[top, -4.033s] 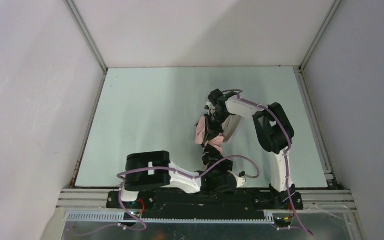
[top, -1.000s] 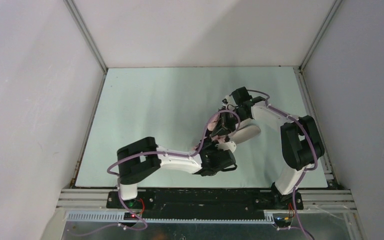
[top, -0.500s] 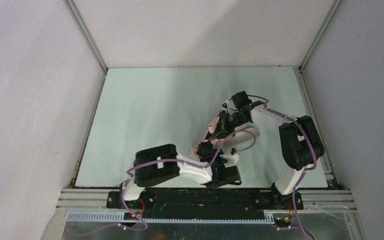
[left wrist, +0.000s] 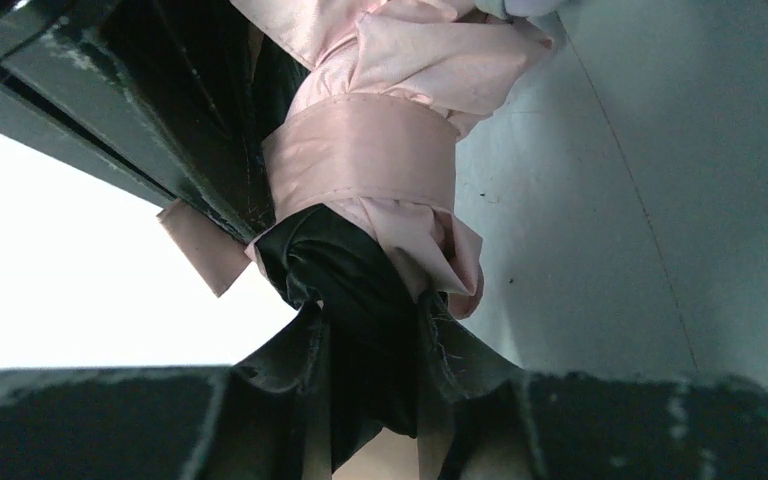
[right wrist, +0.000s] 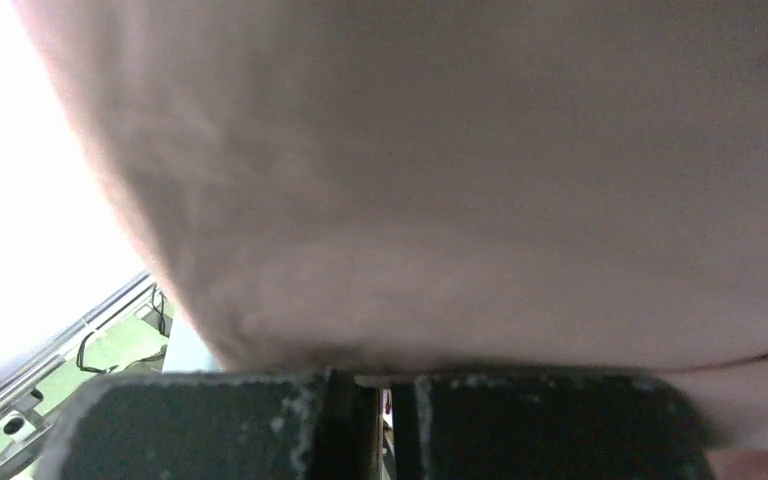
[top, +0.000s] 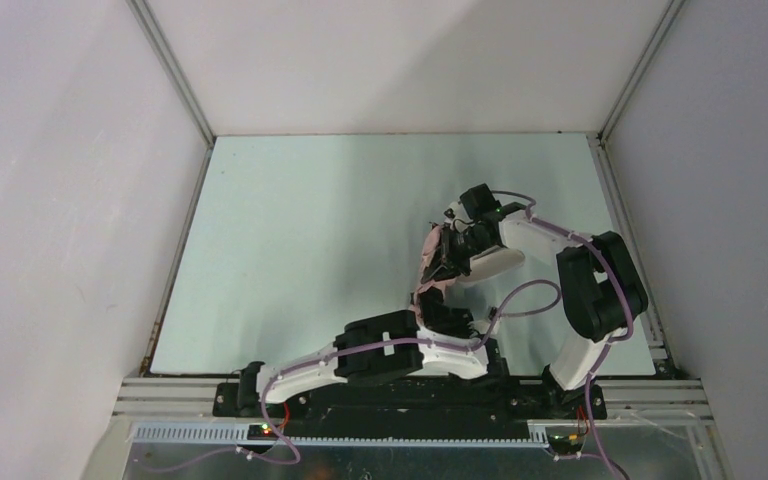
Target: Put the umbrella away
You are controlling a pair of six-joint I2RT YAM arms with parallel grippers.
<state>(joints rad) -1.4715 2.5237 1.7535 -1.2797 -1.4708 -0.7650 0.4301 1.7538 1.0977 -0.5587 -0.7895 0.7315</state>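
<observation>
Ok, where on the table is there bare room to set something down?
On the table, the left half, from the left wall to the left arm, is bare, as is the far strip by the back wall. Right of centre is crowded: both arms meet over the umbrella.

Left arm (top: 380, 355) lay low, stretched rightward from its base, left tool (top: 441, 312) pointing away from the bases; grip unclear. Right arm (top: 590, 285) bent at elbow, reaching left; right tool (top: 449, 250) jaws pressed together.
</observation>
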